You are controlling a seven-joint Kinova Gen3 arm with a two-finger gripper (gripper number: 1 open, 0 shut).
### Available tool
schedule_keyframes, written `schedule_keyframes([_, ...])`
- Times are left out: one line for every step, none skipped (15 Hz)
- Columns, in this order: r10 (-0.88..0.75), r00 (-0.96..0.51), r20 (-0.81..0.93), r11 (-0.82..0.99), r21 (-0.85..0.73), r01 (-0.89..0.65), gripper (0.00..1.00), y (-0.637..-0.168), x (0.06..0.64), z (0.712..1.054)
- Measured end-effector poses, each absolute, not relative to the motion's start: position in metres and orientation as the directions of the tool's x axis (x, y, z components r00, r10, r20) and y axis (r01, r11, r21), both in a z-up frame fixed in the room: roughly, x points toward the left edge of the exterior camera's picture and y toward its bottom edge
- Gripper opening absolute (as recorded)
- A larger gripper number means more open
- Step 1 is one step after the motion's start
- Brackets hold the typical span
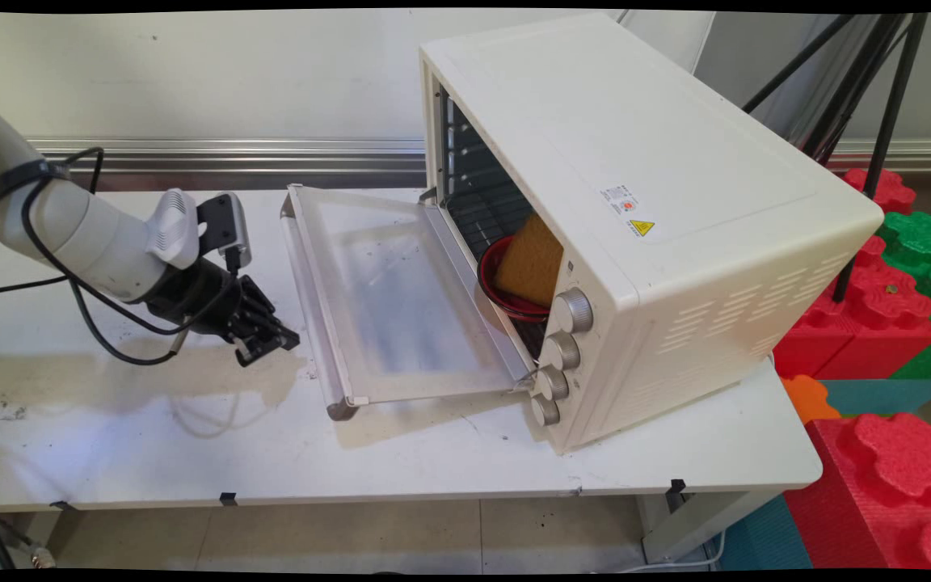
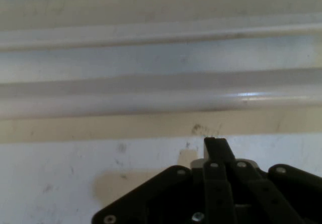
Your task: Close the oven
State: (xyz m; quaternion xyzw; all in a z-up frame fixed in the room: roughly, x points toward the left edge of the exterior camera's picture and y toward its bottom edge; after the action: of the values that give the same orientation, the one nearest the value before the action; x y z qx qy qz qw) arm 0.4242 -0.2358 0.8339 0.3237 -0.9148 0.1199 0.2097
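Observation:
A cream toaster oven (image 1: 643, 202) stands on the white table (image 1: 433, 461) with its glass door (image 1: 401, 299) folded down flat toward the left. Inside on the rack sits a red bowl (image 1: 506, 301) with an orange-yellow sponge (image 1: 532, 260) leaning in it. My gripper (image 1: 269, 346) hovers low over the table just left of the door's handle bar (image 1: 313, 307), pointing at it. Its fingers are shut with nothing between them. In the hand view the gripper (image 2: 215, 144) faces the pale handle bar (image 2: 161, 100), a short gap away.
Several round knobs (image 1: 562, 347) line the oven's front right. Red and green foam blocks (image 1: 894, 299) are stacked off the table's right end, with black tripod legs (image 1: 878, 89) behind them. A black cable (image 1: 102, 331) hangs from the arm.

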Motion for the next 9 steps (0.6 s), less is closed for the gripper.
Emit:
schedule_keyframes([-0.540,-0.700,0.468,0.761,-0.083,-0.643,0.00,-0.236,0.423,0.832])
schedule_keyframes([-0.539,-0.698,0.472,0.761,-0.083,-0.643,0.00,-0.236,0.422,0.830])
schedule_keyframes([-0.537,-0.696,0.477,0.761,-0.083,-0.644,0.00,-0.236,0.421,0.828])
schedule_keyframes([-0.535,-0.695,0.481,0.761,-0.083,-0.644,0.00,-0.236,0.420,0.827])
schedule_keyframes([-0.534,-0.693,0.484,0.760,-0.084,-0.644,0.00,-0.237,0.420,0.826])
schedule_keyframes([-0.532,-0.691,0.490,0.760,-0.085,-0.645,0.00,-0.237,0.419,0.824])
schedule_keyframes([-0.529,-0.688,0.496,0.759,-0.086,-0.646,0.00,-0.238,0.418,0.823])
schedule_keyframes([-0.525,-0.685,0.505,0.758,-0.088,-0.646,0.00,-0.239,0.416,0.822])
schedule_keyframes([-0.521,-0.681,0.515,0.757,-0.091,-0.647,0.00,-0.240,0.415,0.821])
